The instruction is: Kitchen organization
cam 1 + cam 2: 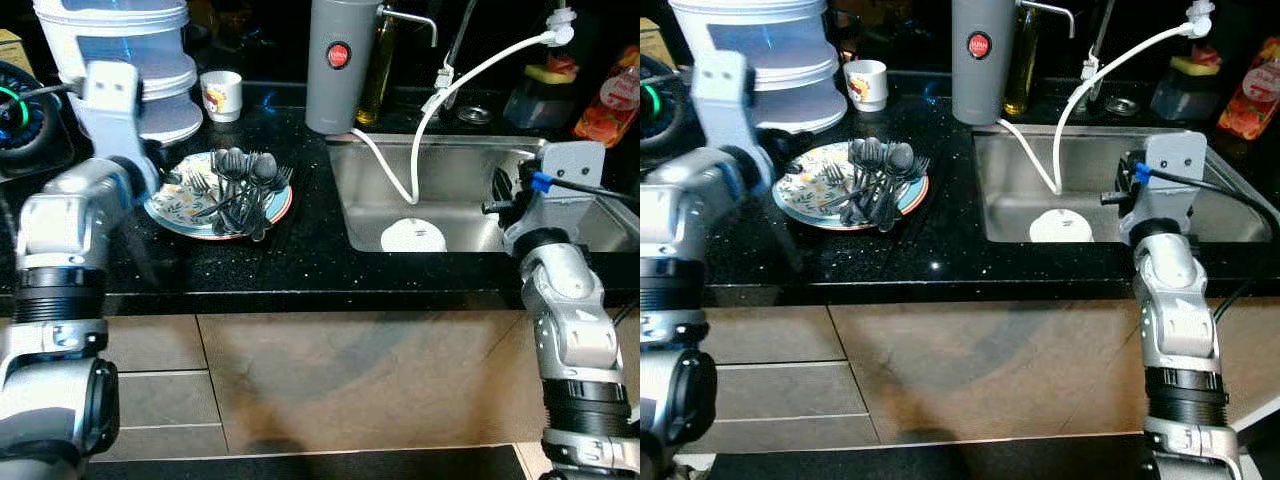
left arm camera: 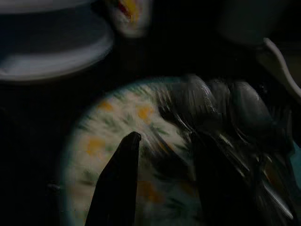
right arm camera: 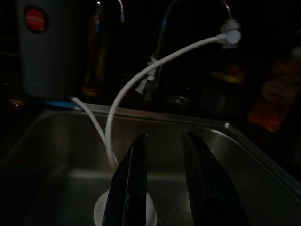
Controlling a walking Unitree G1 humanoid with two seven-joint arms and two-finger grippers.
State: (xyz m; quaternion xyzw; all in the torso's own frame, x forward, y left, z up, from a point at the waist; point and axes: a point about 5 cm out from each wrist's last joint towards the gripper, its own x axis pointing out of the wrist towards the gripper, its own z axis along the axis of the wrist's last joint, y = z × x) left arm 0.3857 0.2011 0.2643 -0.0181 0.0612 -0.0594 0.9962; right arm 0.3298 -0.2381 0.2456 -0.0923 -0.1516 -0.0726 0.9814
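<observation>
A floral plate (image 1: 178, 208) lies on the black counter, with a pile of metal forks and spoons (image 1: 242, 185) heaped on its right half. My left gripper (image 2: 164, 141) hovers open just over the plate's left part, one finger (image 2: 214, 179) right at the edge of the cutlery pile. That view is blurred, so contact cannot be judged. My right gripper (image 3: 164, 136) is open and empty over the right end of the steel sink (image 1: 370, 200), pointing along the basin. A white round disc (image 1: 413, 236) lies on the sink floor.
A white hose (image 1: 432, 115) runs from the tap fitting down into the sink. A grey canister (image 1: 338, 65), an oil bottle (image 1: 378, 60), a mug (image 1: 221, 95) and stacked white containers (image 1: 135, 60) stand along the back. Bottles (image 1: 610, 100) stand at far right.
</observation>
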